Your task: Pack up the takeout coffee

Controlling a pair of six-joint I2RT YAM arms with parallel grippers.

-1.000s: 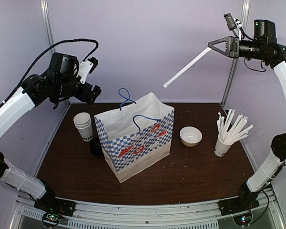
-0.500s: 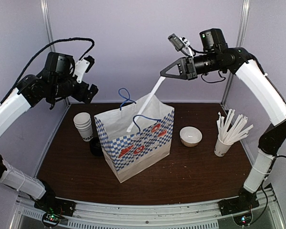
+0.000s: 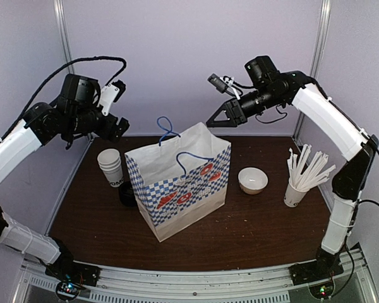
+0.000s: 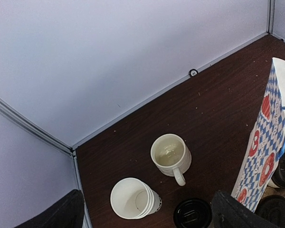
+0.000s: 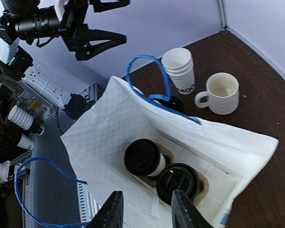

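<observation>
Takeout coffee [image 5: 143, 159] stands lidded in the paper bag [image 5: 102, 118], below our right gripper [image 5: 147, 195], whose jaws are partly apart and empty. Our left gripper [image 3: 120, 128] gapes wide, also empty. Packing looks nearly done; next we lift clear of the blue handles [image 5: 141, 58].

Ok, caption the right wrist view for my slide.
Right gripper open above the white paper bag, two black-lidded takeout coffees standing inside.
</observation>
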